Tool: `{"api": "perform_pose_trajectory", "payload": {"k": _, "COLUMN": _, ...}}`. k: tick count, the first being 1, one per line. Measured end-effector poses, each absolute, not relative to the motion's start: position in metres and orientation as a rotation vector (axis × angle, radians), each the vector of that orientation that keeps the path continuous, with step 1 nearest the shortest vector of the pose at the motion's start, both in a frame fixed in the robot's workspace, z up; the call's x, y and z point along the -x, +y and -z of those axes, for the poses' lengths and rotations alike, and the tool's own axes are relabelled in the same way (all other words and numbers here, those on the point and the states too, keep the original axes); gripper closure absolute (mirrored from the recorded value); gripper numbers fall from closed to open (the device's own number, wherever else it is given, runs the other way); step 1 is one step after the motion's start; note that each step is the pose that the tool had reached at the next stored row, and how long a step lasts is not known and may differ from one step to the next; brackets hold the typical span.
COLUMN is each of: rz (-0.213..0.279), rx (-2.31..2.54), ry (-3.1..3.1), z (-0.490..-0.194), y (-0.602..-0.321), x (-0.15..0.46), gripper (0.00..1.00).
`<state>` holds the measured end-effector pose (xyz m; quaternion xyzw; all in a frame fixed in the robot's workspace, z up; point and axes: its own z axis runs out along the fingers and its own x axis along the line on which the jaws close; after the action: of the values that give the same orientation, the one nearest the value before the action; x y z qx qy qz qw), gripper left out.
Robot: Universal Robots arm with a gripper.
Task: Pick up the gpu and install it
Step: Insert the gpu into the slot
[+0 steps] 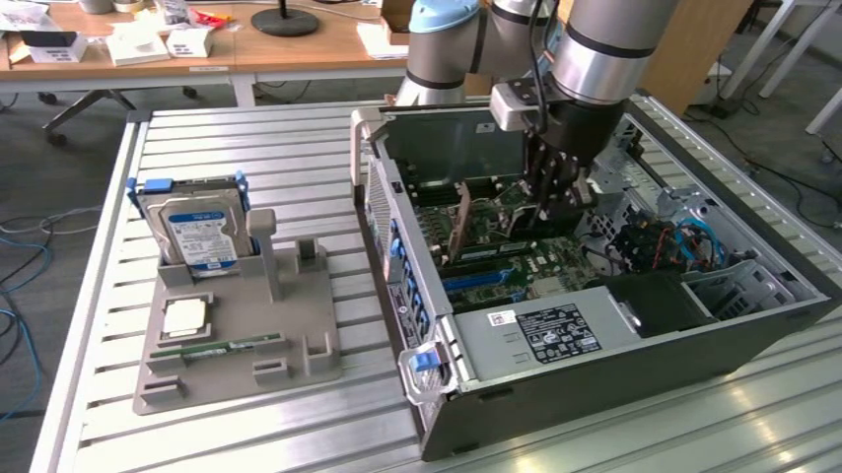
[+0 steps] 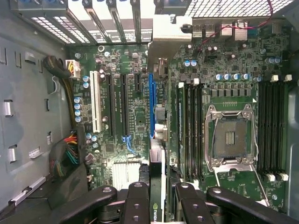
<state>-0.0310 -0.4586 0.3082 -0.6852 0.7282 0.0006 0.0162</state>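
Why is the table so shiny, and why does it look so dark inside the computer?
Exterior view: room light glares off the metal table, and the computer case shades its own inside. Wrist view: the slot covers gleam pale, while the case's side wall looks dim.

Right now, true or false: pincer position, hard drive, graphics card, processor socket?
1. The pincer is down inside the open computer case. True.
2. The hard drive stands upright in the grey holder. True.
3. The graphics card lies on the grey holder. False: it sits edge-on between the pincer's fingers, over the motherboard.
4. A cooler covers the processor socket. False: the socket is bare.
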Motion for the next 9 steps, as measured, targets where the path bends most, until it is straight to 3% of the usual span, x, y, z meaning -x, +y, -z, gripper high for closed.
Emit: {"api": "perform_pose_trajectory", "payload": {"k": 9, "rz": -0.002, "rx": 2.131, "ry": 2.265, "z": -0.3048, "y": -0.4586, "x": 0.031, "gripper": 0.74}}
